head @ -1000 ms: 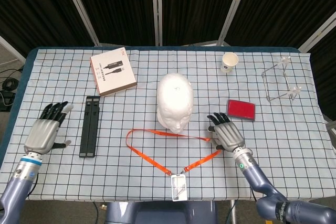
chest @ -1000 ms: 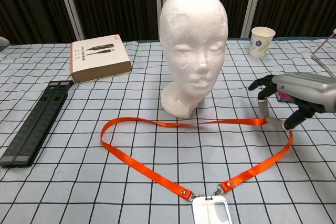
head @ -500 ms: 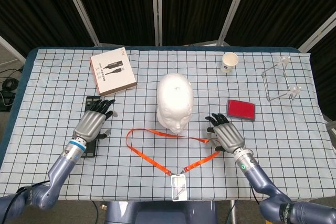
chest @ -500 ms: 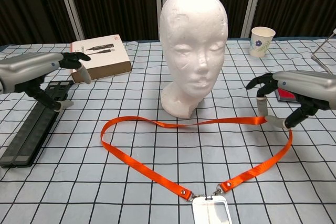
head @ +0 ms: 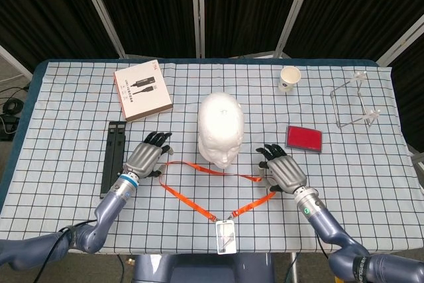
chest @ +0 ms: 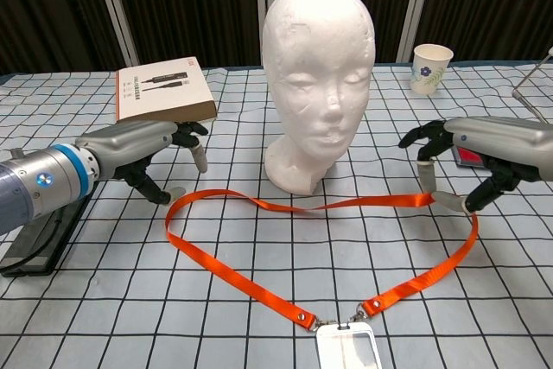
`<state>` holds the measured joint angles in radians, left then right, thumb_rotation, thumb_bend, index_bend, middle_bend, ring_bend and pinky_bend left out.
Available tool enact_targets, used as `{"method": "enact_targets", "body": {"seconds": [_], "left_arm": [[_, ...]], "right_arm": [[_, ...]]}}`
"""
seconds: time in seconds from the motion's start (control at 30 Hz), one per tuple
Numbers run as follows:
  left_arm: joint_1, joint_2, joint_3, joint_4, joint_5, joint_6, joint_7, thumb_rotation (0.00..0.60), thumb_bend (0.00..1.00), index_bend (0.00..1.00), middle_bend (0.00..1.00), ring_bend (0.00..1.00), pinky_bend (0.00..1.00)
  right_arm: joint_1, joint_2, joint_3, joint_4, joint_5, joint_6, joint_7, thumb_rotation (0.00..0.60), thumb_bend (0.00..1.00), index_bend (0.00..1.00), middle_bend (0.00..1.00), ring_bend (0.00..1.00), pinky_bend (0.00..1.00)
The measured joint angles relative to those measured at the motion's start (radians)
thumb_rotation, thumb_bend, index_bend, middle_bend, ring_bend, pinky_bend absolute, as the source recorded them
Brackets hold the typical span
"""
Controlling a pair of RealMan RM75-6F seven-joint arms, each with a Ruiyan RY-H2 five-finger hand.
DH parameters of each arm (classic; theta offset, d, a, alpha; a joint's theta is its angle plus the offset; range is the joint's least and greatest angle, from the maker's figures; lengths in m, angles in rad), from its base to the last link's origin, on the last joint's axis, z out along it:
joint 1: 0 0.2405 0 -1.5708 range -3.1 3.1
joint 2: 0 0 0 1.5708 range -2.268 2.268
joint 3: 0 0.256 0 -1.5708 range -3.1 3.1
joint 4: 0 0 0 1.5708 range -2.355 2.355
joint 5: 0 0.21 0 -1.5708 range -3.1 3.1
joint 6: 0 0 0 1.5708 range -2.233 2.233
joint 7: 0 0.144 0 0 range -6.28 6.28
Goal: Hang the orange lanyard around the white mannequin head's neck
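The white mannequin head (head: 220, 127) (chest: 318, 84) stands upright mid-table, facing me. The orange lanyard (head: 187, 199) (chest: 233, 276) lies flat in a loop in front of its base, with the clear badge holder (head: 226, 236) (chest: 347, 347) at the near edge. My left hand (head: 147, 157) (chest: 151, 157) hovers with fingers apart just above the strap's left bend and holds nothing. My right hand (head: 283, 170) (chest: 471, 157) is at the strap's right bend. Its fingertips (chest: 428, 186) are down at the strap, and its thumb and forefinger are closed on it.
A boxed cable pack (head: 142, 89) (chest: 164, 88) lies back left. A black folded stand (head: 114, 157) (chest: 39, 239) lies left of my left hand. A paper cup (head: 289, 78) (chest: 431, 67), a red case (head: 304, 138) and a clear acrylic stand (head: 354, 104) sit right.
My left hand has swept in from the table's far left, over the black stand, to the lanyard's left bend. The right hand has barely moved, and the strap lies much as before near the mannequin's base.
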<state>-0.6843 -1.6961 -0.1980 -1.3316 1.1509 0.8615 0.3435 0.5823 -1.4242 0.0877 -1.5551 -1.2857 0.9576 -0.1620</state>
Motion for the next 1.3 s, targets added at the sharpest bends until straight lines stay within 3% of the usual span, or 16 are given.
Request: {"method": "enact_targets", "body": {"seconds": [0.43, 0.63, 0.87, 1.1, 1.3], "left_arm": [[-0.037, -0.066, 0.015, 0.098, -0.027, -0.026, -0.025, 0.6, 0.48, 0.41, 0.0, 0.0, 0.0], [-0.042, -0.084, 0.025, 0.13, -0.014, -0.028, -0.06, 0.6, 0.54, 0.5, 0.0, 0.0, 0.0], [-0.041, -0.095, 0.035, 0.151, 0.023, -0.004, -0.098, 0.6, 0.55, 0.63, 0.0, 0.0, 0.0], [-0.031, -0.086, 0.05, 0.137, 0.065, 0.028, -0.124, 0.6, 0.55, 0.67, 0.0, 0.0, 0.0], [0.009, -0.044, 0.079, 0.073, 0.137, 0.117, -0.175, 0.6, 0.55, 0.68, 0.0, 0.0, 0.0]], "right_arm": [[0.001, -0.006, -0.01, 0.037, -0.039, -0.007, 0.066, 0.6, 0.5, 0.74, 0.12, 0.0, 0.0], [0.003, -0.011, -0.012, 0.05, -0.046, -0.009, 0.078, 0.6, 0.5, 0.74, 0.12, 0.0, 0.0], [0.001, -0.01, -0.014, 0.055, -0.057, -0.004, 0.092, 0.6, 0.5, 0.74, 0.12, 0.0, 0.0], [-0.003, 0.004, -0.024, 0.048, -0.093, 0.01, 0.11, 0.6, 0.5, 0.74, 0.13, 0.0, 0.0], [-0.009, 0.036, -0.055, 0.051, -0.219, 0.06, 0.164, 0.6, 0.5, 0.74, 0.14, 0.0, 0.0]]}}
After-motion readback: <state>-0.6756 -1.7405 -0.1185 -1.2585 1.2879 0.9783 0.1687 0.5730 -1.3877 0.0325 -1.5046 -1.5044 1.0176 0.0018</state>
